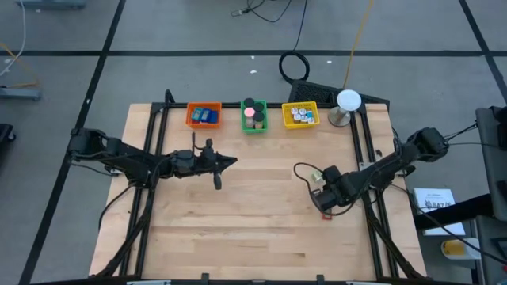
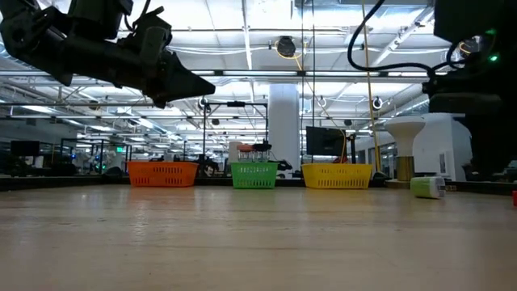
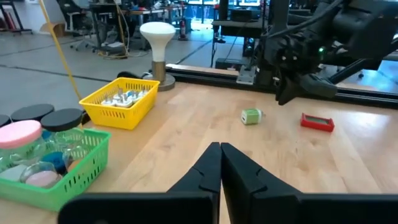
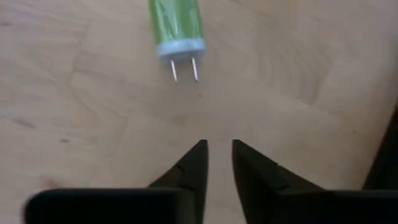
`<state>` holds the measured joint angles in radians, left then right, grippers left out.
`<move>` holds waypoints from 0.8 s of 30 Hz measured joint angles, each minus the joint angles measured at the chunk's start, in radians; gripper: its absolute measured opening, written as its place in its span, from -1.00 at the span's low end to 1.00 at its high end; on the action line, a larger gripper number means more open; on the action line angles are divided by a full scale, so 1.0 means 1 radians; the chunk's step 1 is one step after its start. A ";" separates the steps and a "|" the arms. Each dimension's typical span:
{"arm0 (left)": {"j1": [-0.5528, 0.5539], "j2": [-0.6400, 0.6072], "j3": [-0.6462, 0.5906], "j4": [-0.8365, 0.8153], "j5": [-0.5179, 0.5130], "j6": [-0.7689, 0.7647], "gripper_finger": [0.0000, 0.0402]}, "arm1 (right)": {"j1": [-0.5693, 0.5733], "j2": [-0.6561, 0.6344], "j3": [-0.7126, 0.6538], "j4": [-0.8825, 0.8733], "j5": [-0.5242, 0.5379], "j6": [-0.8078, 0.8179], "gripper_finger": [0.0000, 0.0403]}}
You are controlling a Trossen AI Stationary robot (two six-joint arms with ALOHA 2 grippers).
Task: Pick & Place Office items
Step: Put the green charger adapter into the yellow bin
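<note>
Bins: 3, orange (image 1: 203,115), green (image 1: 253,116), yellow (image 1: 300,115)
Loose on bench: 1 green plug piece (image 3: 251,116), 1 red block (image 3: 317,122)
Domed stand (image 1: 347,108): 1

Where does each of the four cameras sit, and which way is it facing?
High: overhead, straight down on table, both arms.
Low: table height, facing the bins; left arm overhead.
Left wrist: past the shut left gripper toward yellow bin, right arm.
Right wrist: down past the right gripper at the green plug.
Shared: left wrist also shows that plug.
</note>
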<state>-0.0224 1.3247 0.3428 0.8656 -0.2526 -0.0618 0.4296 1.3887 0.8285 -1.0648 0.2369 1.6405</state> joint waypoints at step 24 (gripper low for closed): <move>-0.006 0.000 0.001 -0.026 -0.010 0.015 -0.92 | -0.175 -0.005 -0.166 0.313 0.079 -0.318 -0.53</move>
<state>-0.0284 1.3243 0.3435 0.8398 -0.2623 -0.0467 0.2543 1.3834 0.6627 -0.7519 0.3162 1.3221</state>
